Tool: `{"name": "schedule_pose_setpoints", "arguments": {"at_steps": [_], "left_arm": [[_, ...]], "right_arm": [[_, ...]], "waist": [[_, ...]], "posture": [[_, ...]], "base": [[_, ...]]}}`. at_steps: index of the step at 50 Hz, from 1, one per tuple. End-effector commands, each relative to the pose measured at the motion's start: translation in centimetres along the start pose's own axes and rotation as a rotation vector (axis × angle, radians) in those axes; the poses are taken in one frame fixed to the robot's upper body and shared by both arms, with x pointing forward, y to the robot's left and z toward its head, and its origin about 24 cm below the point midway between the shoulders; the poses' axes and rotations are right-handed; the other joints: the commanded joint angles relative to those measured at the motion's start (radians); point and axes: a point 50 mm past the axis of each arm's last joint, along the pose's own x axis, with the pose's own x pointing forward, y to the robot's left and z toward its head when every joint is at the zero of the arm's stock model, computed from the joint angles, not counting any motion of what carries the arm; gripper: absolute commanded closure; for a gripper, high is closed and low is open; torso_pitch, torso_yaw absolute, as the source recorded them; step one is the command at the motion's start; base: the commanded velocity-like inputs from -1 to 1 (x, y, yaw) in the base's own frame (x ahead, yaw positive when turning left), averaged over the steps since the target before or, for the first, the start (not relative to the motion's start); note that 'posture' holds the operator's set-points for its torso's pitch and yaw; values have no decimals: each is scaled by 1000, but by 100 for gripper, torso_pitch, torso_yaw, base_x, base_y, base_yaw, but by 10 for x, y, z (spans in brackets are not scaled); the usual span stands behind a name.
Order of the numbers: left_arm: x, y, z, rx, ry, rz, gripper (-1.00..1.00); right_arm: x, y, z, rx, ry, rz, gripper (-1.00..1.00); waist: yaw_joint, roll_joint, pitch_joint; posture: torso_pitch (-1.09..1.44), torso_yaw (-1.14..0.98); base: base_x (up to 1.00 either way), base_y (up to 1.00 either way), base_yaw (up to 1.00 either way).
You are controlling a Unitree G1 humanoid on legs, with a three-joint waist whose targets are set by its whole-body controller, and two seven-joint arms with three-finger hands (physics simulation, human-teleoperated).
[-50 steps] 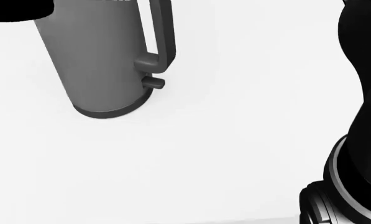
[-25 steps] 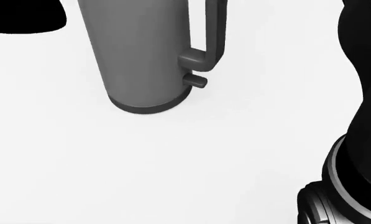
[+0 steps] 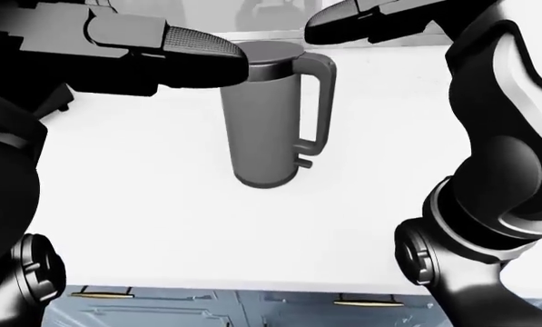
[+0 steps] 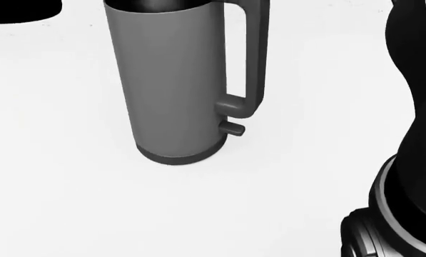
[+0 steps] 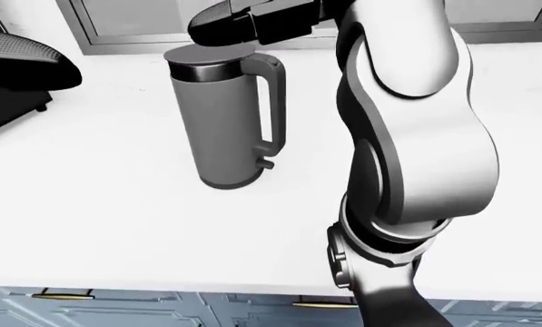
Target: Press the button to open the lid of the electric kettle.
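The lid [image 3: 269, 53] sits flat and closed on the kettle [image 3: 263, 122], so the press looks not yet made — the task seems to be at the approach. The kettle stands upright on the white surface [image 3: 143, 211], handle [image 3: 323, 102] to the view's right, in the upper middle of the left-eye view. The right hand [image 5: 218, 26] hangs just above the lid near the handle's top; its fingers lie together and pointed, gripping nothing, though whether it touches the lid I cannot tell. The left hand [image 3: 184, 54] hovers at the kettle's upper left, fingers stretched out and empty, well clear of the rim. I cannot make out the lid button; a small knob [image 4: 233, 128] sticks out under the handle's foot. Left to do: find the button and push. Count — one kettle, one lid, one handle, one knob, two hands.
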Motion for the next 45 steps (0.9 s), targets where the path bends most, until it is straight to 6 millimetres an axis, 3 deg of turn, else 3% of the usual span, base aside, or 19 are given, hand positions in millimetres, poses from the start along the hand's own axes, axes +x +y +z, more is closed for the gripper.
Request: {"name": "schedule_pose_setpoints", "arguments": {"at_steps": [1, 28, 37, 45], "left_arm": [[0, 4, 9, -20, -39, 26, -100], [0, 3, 11, -24, -47, 29, -100], [-1, 3, 14, -29, -71, 24, -100], [-2, 4, 16, -35, -95, 26, -100]], "right_arm": [[-1, -4, 13, -1, -62, -18, -100], [1, -1, 12, 4, -57, -5, -100], [1, 0, 11, 4, -57, 0, -100], [3, 4, 6, 5, -37, 1, -100]], "waist": [[-1, 3, -21], [23, 0, -204], [36, -4, -234], [44, -5, -240]], "posture": [[-35, 0], [-62, 0], [-66, 0], [-66, 0]], "base": [[0, 0, 0], [0, 0, 0], [0, 0, 0], [0, 0, 0]]}}
